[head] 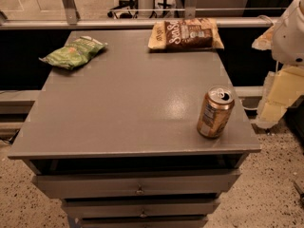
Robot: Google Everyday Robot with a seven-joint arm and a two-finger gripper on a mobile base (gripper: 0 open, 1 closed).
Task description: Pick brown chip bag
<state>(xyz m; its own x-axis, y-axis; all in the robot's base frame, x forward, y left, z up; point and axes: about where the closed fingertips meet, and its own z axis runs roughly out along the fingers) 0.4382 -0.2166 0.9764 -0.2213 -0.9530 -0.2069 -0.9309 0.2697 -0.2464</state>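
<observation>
The brown chip bag [186, 33] lies flat at the far edge of the grey table [128, 103], right of centre; it has a dark brown middle with white lettering and tan ends. My gripper [277, 99] hangs at the right edge of the view, beside the table's right side and off its top, below the white arm housing [290, 30]. It is well to the right of and nearer than the bag, touching nothing.
A green chip bag [73, 52] lies at the table's far left. A golden-brown soda can [215, 112] stands upright near the front right corner. Drawers [137, 184] sit under the tabletop. A metal rail [118, 23] runs behind the table.
</observation>
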